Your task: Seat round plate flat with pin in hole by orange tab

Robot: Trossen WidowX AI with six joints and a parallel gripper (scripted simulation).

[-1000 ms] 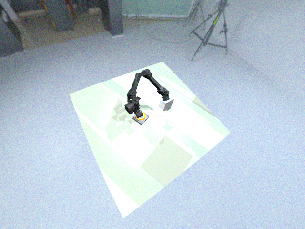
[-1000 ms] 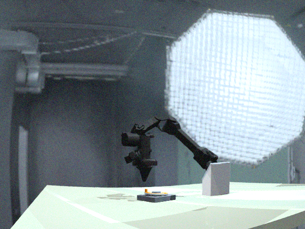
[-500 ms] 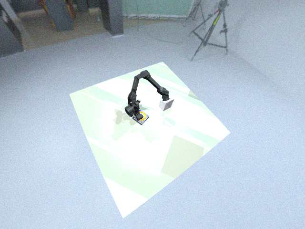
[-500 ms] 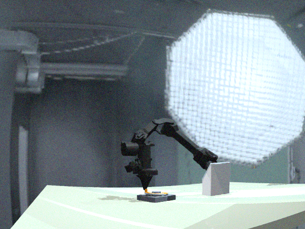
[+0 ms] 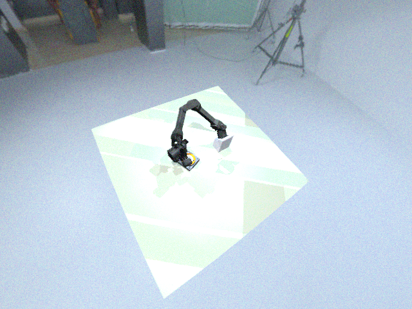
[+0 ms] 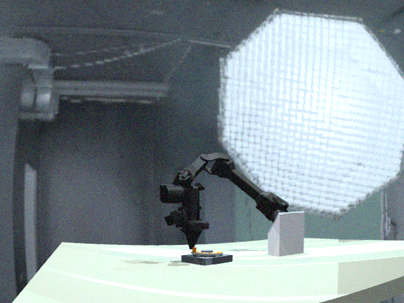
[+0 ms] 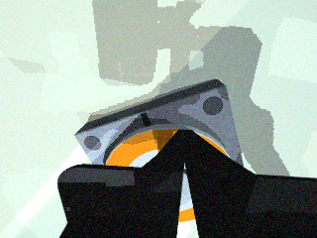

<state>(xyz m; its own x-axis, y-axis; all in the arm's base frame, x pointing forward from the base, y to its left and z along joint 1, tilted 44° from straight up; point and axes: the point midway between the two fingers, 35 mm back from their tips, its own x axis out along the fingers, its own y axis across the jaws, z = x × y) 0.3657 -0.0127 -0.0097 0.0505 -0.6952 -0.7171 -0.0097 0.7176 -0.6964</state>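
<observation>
table [image 6: 130, 280] carries grey base [image 6: 206, 259] near arm mount. round plate [image 7: 144, 151] on base, orange ring showing, seemingly not yet seated flat; pin and hole hidden behind fingers. gripper [image 6: 192, 245] jaws pressed together, pinching nothing, tip just at orange tab [image 6: 194, 249]. contact unclear. judgement: approach done; rotating plate, seating, retreat left.
</observation>
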